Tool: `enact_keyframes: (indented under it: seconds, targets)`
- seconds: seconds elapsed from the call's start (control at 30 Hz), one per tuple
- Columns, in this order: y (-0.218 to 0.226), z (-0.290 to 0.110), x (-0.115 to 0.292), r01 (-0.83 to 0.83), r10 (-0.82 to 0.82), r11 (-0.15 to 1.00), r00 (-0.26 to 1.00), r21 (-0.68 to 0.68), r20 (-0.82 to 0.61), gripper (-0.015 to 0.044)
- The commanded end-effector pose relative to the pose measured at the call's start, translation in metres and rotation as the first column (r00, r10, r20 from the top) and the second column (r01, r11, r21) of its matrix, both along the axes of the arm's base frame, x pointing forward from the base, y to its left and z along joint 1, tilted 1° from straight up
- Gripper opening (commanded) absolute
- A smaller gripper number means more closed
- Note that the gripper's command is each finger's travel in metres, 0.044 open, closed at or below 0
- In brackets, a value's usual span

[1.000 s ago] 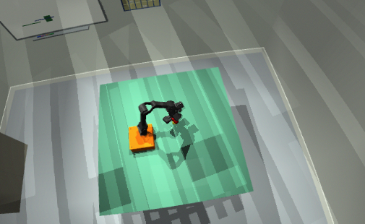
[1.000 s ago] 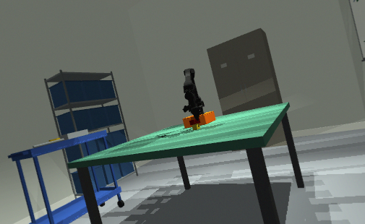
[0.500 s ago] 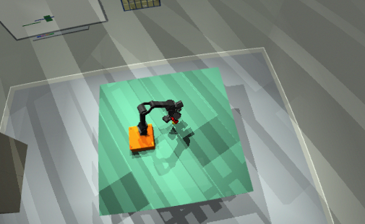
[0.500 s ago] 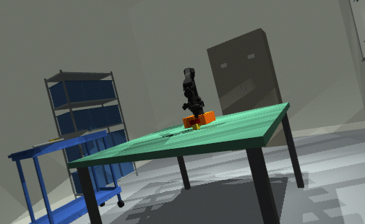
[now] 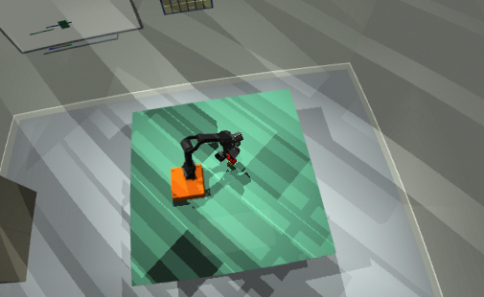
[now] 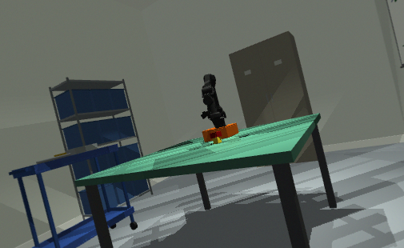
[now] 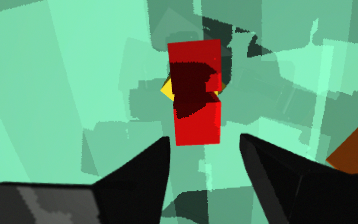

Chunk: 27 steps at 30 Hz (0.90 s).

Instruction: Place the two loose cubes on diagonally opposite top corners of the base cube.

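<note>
Wrist view: hand [image 7: 205,145] parted, holding nothing; red cubes [image 7: 195,92] atop yellow base cube [image 7: 167,90].

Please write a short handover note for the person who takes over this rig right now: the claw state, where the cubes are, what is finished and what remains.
Claw: open, holding nothing, fingers apart just short of the near red cube.
Cubes: near red cube and far red cube both sit on the yellow base cube, which peeks out beneath them. Whether a gap separates the reds is hidden by shadow.
Done: both cubes placed, the second let go.
Left: check the gap and level, then withdraw the arm without touching the stack.
</note>
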<state>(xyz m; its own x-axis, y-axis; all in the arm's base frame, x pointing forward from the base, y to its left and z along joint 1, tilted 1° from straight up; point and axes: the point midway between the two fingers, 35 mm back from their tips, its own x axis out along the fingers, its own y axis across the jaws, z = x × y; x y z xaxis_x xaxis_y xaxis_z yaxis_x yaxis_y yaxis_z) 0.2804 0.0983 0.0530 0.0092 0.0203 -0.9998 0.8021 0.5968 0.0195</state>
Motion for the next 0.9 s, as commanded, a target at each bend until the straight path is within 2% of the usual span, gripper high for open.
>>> enact_keyframes:
  seconds: [0.0, 0.63, 0.87]
  targets:
    - [0.001, 0.008, 0.002, -0.002, 0.002, 1.000, 1.000, 0.003, 0.010, 0.0205]
    - [0.000, 0.026, 0.002, -0.002, 0.002, 1.000, 1.000, 0.003, 0.010, 0.0205]
    - [0.002, 0.027, -0.001, 0.001, -0.001, 1.000, 1.000, 0.000, 0.000, 0.0389]
